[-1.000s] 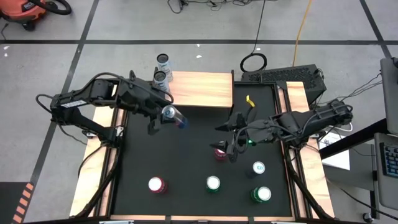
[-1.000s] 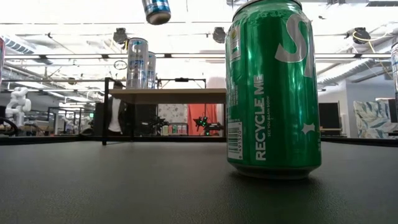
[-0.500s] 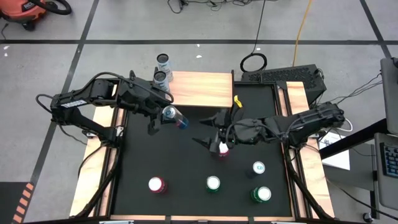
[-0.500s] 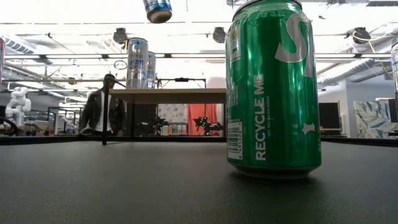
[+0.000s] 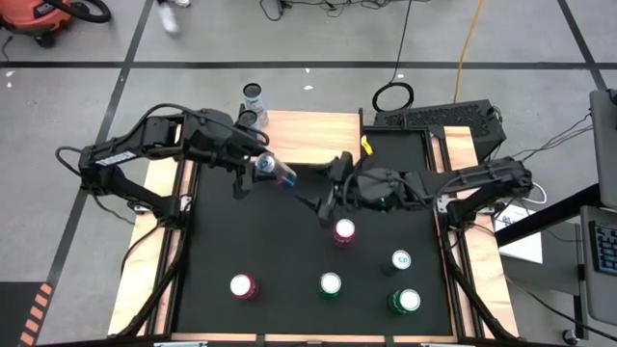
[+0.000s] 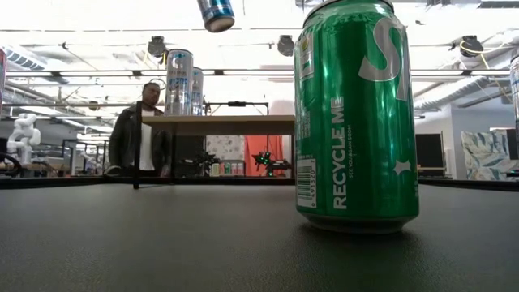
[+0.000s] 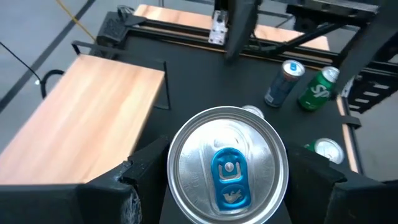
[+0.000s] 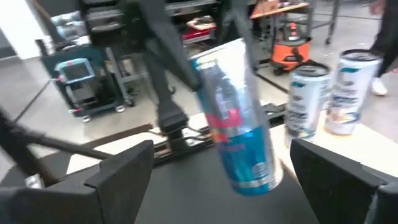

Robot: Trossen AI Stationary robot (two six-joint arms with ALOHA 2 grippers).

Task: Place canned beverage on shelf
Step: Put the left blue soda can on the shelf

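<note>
**Low view: green can up close, silver-blue can held aloft**

Nearest stands a green can (image 6: 357, 113) on the black mat. Farther back, the left gripper (image 5: 258, 175) clamps a slim silver-and-blue can (image 5: 274, 173) above the mat, just short of the shelf (image 5: 310, 137). Facing it, the right gripper (image 5: 330, 183) hangs with jaws spread, empty. Two tall cans (image 5: 253, 105) stand at the shelf's left end. Beyond, a person (image 6: 141, 130) passes.
</note>
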